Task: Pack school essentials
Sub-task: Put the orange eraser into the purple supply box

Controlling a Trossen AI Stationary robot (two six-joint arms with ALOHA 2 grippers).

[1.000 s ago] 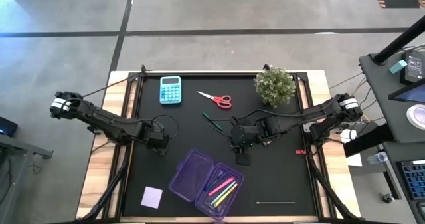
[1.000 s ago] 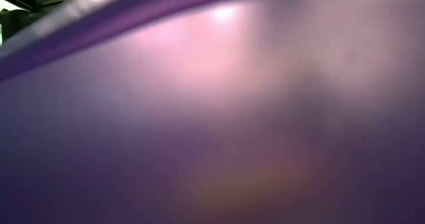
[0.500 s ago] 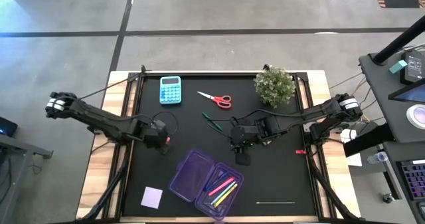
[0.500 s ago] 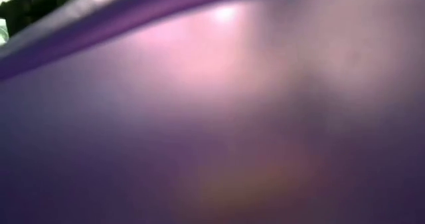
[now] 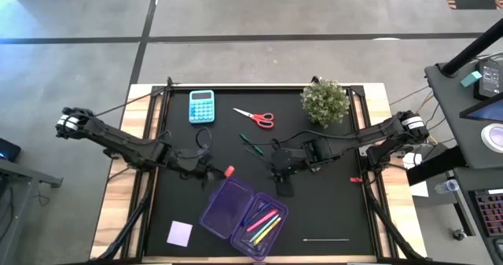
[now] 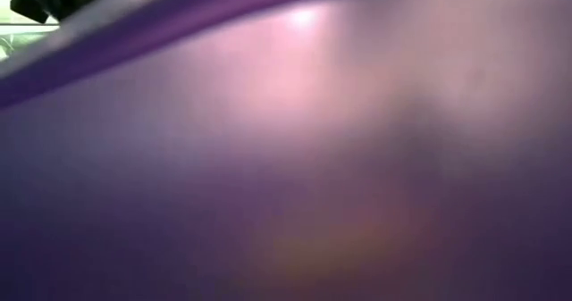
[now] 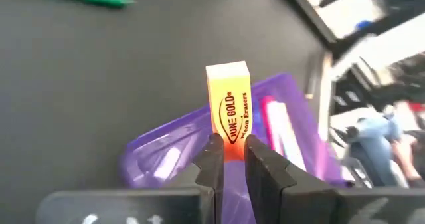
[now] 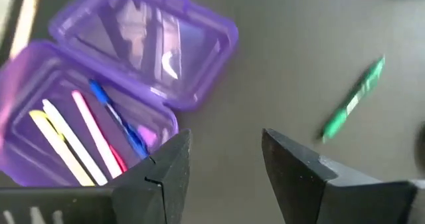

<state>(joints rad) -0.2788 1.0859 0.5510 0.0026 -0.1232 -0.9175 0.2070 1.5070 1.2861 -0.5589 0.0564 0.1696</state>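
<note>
note pad (image 5: 179,233), square, lilac: flat on the black table (image 5: 330,210) at its near left corner, apart from everything else.

thin pale stick (image 5: 326,239): lying near the table's near right edge; what it is cannot be told.

purple case (image 5: 244,215), translucent plastic, lid thrown open: near middle of the table. holds pink, yellow and blue pens (image 5: 263,224) lying side by side in its tray; the right wrist view shows them too (image 8: 80,141). the low view is filled by its purple wall (image 6: 286,158).

eraser (image 5: 229,171), orange and yellow block with printed wrapper: clamped upright between the fingers of the left pincer (image 5: 221,171), just above the far left edge of the case. the left wrist view shows the fingers (image 7: 211,161) closed on its lower end (image 7: 229,108), the case behind and below it.

right pincer (image 5: 284,188): hanging just beyond the far right side of the case, fingers (image 8: 166,167) spread apart and holding nothing.

green pen (image 5: 250,143): loose on the table at mid depth, just left of the right arm.

small red item (image 5: 355,179): at the table's right edge; too small to name.

scissors (image 5: 255,117), red-handled: farther back, centre.

calculator (image 5: 202,106), light blue: far left.

potted plant (image 5: 326,101), green: far right corner.
</note>
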